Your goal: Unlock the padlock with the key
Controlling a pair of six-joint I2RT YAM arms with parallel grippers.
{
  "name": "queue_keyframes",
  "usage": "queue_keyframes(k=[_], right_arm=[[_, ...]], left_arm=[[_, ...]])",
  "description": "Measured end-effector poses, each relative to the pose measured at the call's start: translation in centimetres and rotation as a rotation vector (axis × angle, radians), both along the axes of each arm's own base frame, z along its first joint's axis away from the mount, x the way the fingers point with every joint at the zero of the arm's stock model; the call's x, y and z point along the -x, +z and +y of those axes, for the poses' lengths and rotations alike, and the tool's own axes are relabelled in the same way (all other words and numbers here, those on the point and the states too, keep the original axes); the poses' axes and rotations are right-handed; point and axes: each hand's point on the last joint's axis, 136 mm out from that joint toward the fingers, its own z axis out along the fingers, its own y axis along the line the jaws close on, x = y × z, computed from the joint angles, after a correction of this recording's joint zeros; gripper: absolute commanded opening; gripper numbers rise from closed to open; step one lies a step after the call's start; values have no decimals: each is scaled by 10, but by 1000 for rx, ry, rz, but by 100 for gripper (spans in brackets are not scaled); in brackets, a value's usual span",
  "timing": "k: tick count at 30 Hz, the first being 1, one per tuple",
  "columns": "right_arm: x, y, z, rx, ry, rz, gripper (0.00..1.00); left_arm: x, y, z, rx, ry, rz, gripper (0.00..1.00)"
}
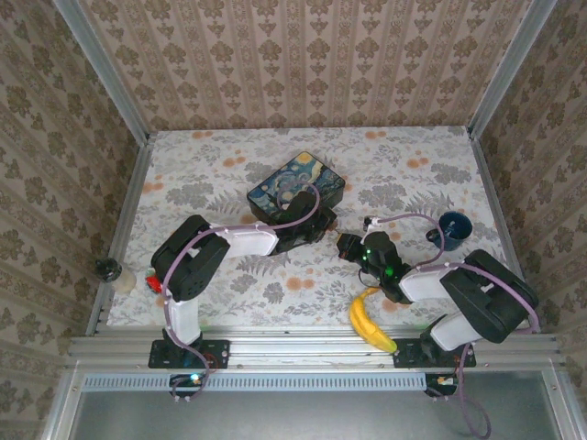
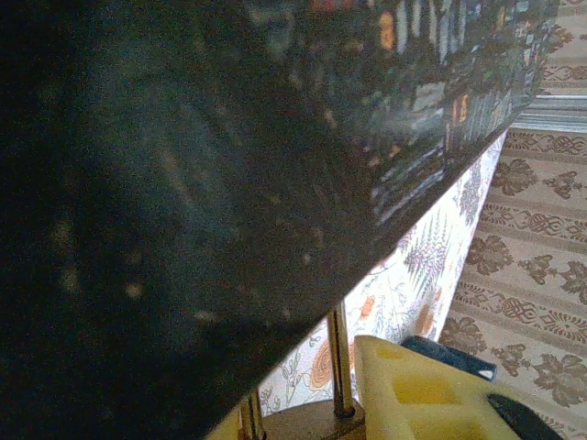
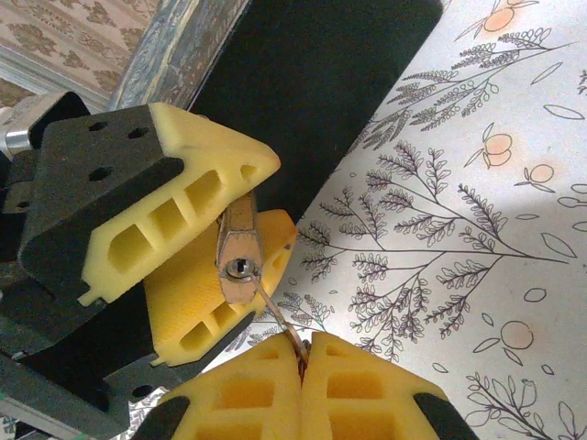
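Brass padlock (image 3: 240, 247) gripped
left gripper (image 3: 268, 197) is clamping it; right gripper (image 3: 301, 353) is pinching the thin silvery key (image 3: 278, 314).

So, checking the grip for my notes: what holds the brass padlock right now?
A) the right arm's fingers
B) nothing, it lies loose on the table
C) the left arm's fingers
C: the left arm's fingers pinch the padlock from both sides, its keyhole facing the right wrist camera.

Before the box (image 1: 295, 188), padlock (image 3: 240, 252) in left hand (image 3: 266, 206), key (image 3: 275, 316) in right hand (image 3: 301, 353).
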Motion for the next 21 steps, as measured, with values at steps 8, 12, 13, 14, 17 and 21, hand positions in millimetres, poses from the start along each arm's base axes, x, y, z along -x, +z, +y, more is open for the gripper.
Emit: queue_keyframes(k=[8,12,13,14,17,21], right_arm=[[-4,2,2,-10,-1,-12,0],[-5,3,2,-11,-1,-12,0],[-5,3,2,-12,1,-12,0],[-5,3,2,-15,2,-11,0],[-5,3,2,-37,10,3,0],[-6,3,2,-73,24,45,0]], left_arm=[[-4,1,0,10,6,-9,0],[-5,1,0,12,7,-11,0],[-5,1,0,13,7,-12,0],[-5,1,0,12,7,-12,0],[-5,0,-1,11,6,-16,0],[-6,1,0,8,7,-24,0]])
